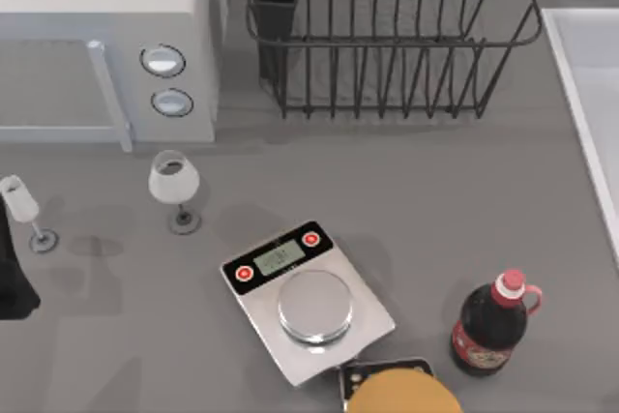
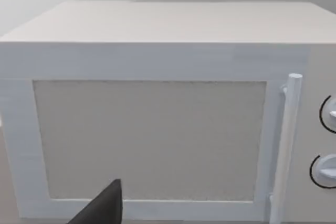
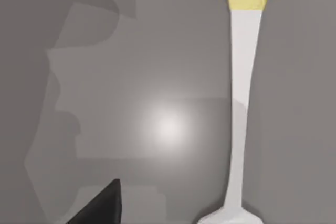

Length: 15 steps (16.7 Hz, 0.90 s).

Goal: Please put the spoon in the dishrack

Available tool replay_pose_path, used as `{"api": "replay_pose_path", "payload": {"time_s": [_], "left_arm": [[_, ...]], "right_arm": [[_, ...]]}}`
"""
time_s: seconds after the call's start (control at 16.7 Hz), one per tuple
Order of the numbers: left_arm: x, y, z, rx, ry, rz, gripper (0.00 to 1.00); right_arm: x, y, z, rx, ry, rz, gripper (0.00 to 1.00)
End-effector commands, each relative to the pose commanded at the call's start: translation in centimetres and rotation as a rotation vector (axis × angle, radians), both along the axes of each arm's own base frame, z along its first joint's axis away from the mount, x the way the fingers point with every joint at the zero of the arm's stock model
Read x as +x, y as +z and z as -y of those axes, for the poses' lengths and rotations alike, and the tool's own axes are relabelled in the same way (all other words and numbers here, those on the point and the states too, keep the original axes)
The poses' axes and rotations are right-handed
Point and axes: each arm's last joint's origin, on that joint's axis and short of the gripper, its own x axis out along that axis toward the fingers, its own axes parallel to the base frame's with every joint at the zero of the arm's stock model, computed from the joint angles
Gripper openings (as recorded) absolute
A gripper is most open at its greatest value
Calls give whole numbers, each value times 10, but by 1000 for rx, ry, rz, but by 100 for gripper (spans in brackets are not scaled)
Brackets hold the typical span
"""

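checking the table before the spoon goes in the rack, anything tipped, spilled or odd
Nothing stands out. The two wine glasses stand upright beside the microwave, the dark bottle is upright and capped, the scale lies flat, the dishrack sits square. The spoon lies flat on the table.

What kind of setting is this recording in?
Most likely a rendered kitchen counter: a white microwave at the back left, a black wire dishrack beside it, plus a kitchen scale and wine glasses on the grey surface.
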Motion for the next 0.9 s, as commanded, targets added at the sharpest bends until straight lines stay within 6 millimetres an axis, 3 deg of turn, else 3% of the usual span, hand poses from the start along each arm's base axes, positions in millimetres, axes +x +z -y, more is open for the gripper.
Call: {"api": "replay_pose_path", "payload": {"time_s": [0.42, 0.6, 0.9], "left_arm": [[0, 0, 0, 0, 0, 0, 100], [0, 0, 0, 0, 0, 0, 100], [0, 0, 0, 0, 0, 0, 100]], "right_arm": [[1, -5, 1, 5, 2, -7, 100], [4, -29, 3, 7, -1, -10, 100], [4, -86, 4, -1, 0, 1, 100]]}}
